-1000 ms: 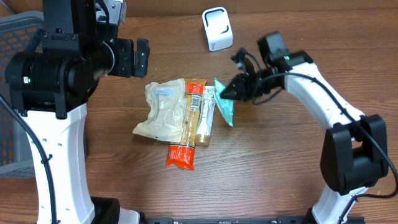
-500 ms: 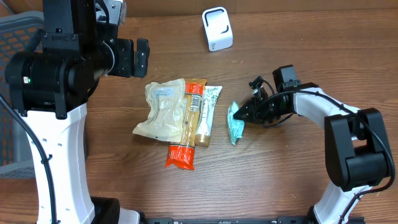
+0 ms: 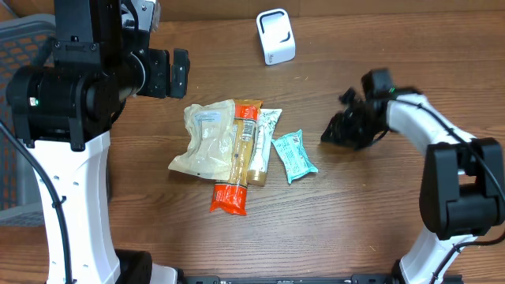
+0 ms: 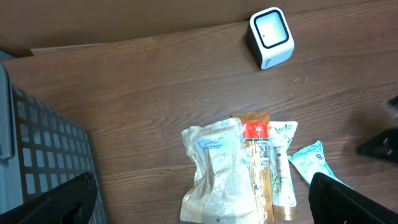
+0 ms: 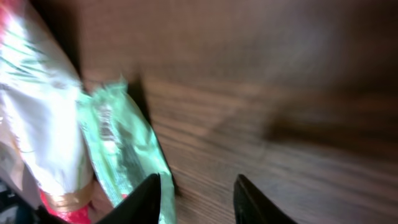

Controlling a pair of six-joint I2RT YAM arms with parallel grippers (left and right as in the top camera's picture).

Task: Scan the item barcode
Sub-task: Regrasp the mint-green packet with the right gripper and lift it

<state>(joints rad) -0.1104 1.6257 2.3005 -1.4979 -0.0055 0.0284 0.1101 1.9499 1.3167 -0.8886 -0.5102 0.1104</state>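
Right wrist view: the right gripper (image 5: 199, 198) has its fingers (image 5: 147, 198) partly spread with only bare bench (image 5: 261, 112) between them; they hold nothing. Just ahead, toward 10 o'clock, lies the teal snack bar (image 5: 124, 149), flat and free of the grip, with the white-and-green packet (image 5: 37, 118) beside it.

From overhead, the right gripper (image 3: 331, 136) sits low, near the bar's (image 3: 293, 156) 2 o'clock side but apart from it. The bar rests at an angle on the 3 o'clock edge of the small pile, just beside the white-and-green packet (image 3: 267, 136); whether they touch I can't tell. Next come the orange packet (image 3: 246, 146) and the pale pouch (image 3: 205, 140). The white scanner (image 3: 275, 36) stands well apart, at 12 o'clock from the pile.

The left gripper (image 3: 178, 71) hangs high at the pile's 10 o'clock, its fingers (image 4: 68, 196) spread as wide as they go and empty, beside the grey basket (image 4: 43, 155).

To my eye, the step in hand is picking up the item: the bar is loose on the bench and nothing is at the scanner yet. The next move calls for the right fingers to close across the bar's narrow width without dragging its neighbour, then lift it and carry it toward 12 o'clock, turning the barcode to the scanner's window. Which face carries the barcode I can't make out.
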